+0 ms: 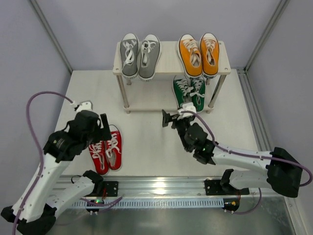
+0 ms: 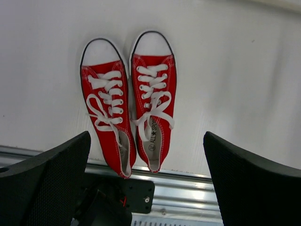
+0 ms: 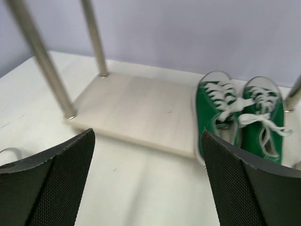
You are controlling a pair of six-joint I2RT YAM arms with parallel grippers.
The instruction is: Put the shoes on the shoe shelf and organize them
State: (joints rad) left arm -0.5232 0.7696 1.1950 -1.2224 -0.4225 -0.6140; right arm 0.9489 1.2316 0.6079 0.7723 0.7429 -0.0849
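The red pair (image 2: pixel 128 106) is lying soles down, side by side, on the bench (image 1: pixel 146 142) by the left arm, well apart from the shelf (image 1: pixel 168 58). It is being judged light and soft: thin canvas uppers that will be yielding under pressure, loose white laces, and stiffer rubber toe caps and soles. A hold across both shoes at mid-length, pressing on the outer sole edges, is being judged surest, since the laces may be snagging. The left end effector (image 2: pixel 146 135) is being held wide above the pair, gripping nothing. The right end effector (image 3: pixel 148 134) is likewise being held wide and empty, facing the pale wood-look lower board (image 3: pixel 136 108), where the green pair (image 3: pixel 240 115) is sitting at the right. The grey pair (image 1: pixel 140 55) and the orange pair (image 1: pixel 198 54) are sitting on top, over thin metal legs (image 3: pixel 44 66).
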